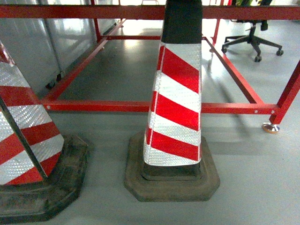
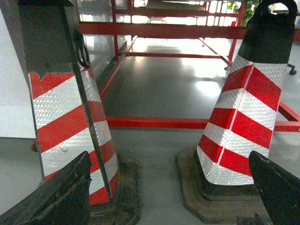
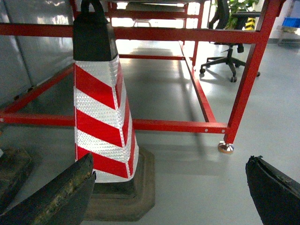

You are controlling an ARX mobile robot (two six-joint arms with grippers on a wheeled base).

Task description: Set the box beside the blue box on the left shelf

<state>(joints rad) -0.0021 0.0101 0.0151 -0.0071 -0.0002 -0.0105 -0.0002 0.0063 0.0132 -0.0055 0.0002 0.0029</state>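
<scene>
While both claws hang wide and empty, left claw (image 2: 171, 197) and right claw (image 3: 168, 192) face striped cones (image 1: 176, 98) and a red frame (image 1: 140, 107) on the floor. The box and the shelf are out of view. Judged from the task, the box is rigid; grip opposite rims.
</scene>
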